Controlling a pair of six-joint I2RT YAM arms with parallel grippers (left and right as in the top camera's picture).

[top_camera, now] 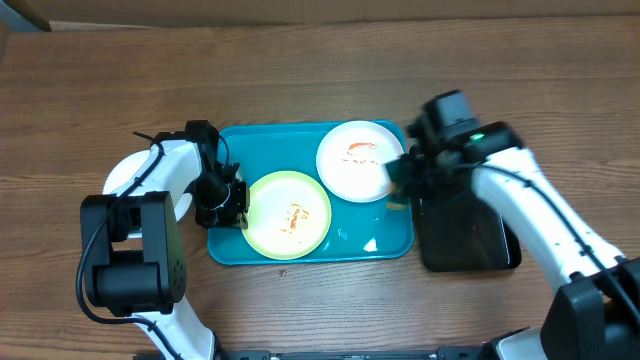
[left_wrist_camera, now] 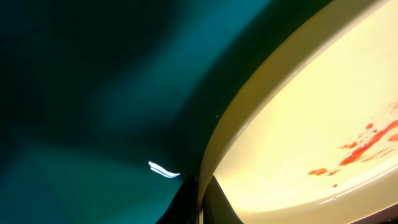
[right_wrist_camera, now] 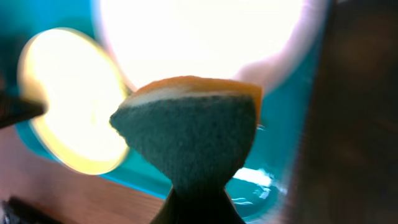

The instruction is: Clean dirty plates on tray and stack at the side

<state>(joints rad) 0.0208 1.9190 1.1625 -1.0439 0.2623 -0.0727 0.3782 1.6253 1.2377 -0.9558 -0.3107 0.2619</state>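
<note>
Nearest my work: the pale yellow-green round plate (top_camera: pixel 287 214) at 7 o'clock on the glossy teal rectangular plastic tray (top_camera: pixel 385 238), with an orange-red smear mid-face. The white round plate (top_camera: pixel 355 160) is at 1 o'clock on the tray, also smeared. A second white plate (top_camera: pixel 122 176) lies off the tray at 9 o'clock on the wooden surface (top_camera: pixel 320 60), partly under my left arm. I can't tell if it's clean.

My left claw (top_camera: pixel 228 205) is together, pinched on the yellow-green plate's 9 o'clock rim. My right claw (top_camera: pixel 405 178) is clamped on a green-and-orange sponge (right_wrist_camera: pixel 186 130) at the white plate's 3 o'clock edge. The small black rectangular tray (top_camera: pixel 468 240) is just beside it.

Risks, my read: nothing holds the white plate. A sponge push from its rim could skate it across the glossy tray into the yellow-green one. The left pinch is thin, so a lift could tip that plate.

Views: overhead gives the layout but hides both claw tips. Left wrist shows the rim running into the dark tips, with the smear close up. Right wrist shows the sponge squeezed to a waist. The white plate is blown out there and its smear is lost.
</note>
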